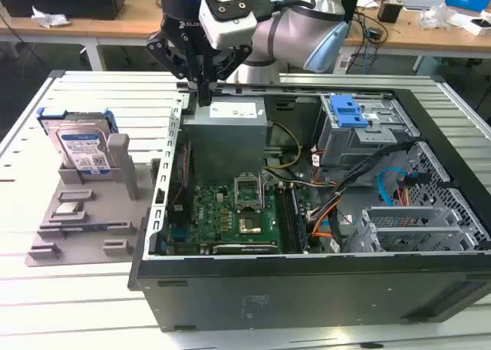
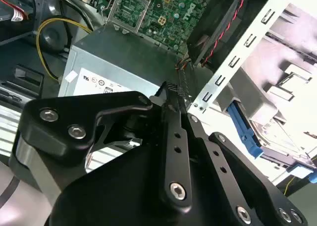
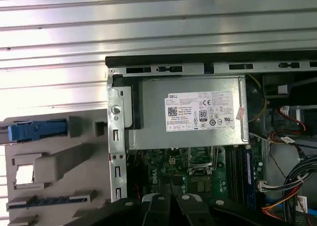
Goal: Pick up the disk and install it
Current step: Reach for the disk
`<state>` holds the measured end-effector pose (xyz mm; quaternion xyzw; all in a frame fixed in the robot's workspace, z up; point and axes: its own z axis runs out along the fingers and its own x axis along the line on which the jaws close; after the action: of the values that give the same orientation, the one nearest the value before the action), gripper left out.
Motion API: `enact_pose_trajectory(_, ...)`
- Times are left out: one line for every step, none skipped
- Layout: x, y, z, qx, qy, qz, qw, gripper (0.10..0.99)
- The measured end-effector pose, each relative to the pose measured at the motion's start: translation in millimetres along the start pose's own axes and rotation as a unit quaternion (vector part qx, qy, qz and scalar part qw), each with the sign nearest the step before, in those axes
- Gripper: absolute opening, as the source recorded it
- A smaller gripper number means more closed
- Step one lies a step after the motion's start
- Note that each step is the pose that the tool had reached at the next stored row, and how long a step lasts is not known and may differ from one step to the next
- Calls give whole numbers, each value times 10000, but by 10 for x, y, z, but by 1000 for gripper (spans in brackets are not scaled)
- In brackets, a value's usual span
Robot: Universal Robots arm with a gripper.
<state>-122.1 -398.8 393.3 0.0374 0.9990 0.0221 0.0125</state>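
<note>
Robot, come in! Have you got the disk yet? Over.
Gripper shut, empty, above the power supply corner. Disk untouched, upright in grey holder, outside the case. Nothing on it.

The disk point(image 1: 83, 146) is silver with a white-and-blue label marked by black barcodes and a blue bracket round its edge, while its holder point(image 1: 77, 219) is plain pale grey and the table point(image 1: 69, 312) is silvery white with a pattern of long ribbed slats. The gripper point(image 1: 203, 97) is matt black, the camera block point(image 1: 226, 16) white, and the arm point(image 1: 295, 31) silver-grey with light blue caps. The computer case point(image 1: 307, 288) is black outside and grey within, its motherboard point(image 1: 230, 212) green, its power supply point(image 1: 234, 120) grey with a white label, its latch point(image 1: 349, 110) blue, with yellow wires point(image 1: 294, 143) and orange cables point(image 1: 326, 212).
</note>
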Motion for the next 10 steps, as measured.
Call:
enact_pose_trajectory(43, -4, -1, 0, 0, 1, 10000, 102)
enact_pose_trajectory(83, -6, -2, 0, 0, 1, 10000, 102)
enact_pose_trajectory(106, -8, -3, 0, 0, 0, 10000, 102)
enact_pose_trajectory(124, -10, -4, 1, 0, 0, 10000, 102)
enact_pose_trajectory(149, -11, -4, 0, 0, 0, 10000, 102)
enact_pose_trajectory(174, -13, -4, 0, 0, 0, 10000, 102)
enact_pose_trajectory(203, -15, -5, 0, 0, 0, 10000, 102)
enact_pose_trajectory(232, -17, -6, 1, 0, 1, 10000, 102)
enact_pose_trajectory(255, -19, -6, 0, 0, 1, 10000, 102)
enact_pose_trajectory(287, -22, -7, 0, 0, 0, 10000, 102)
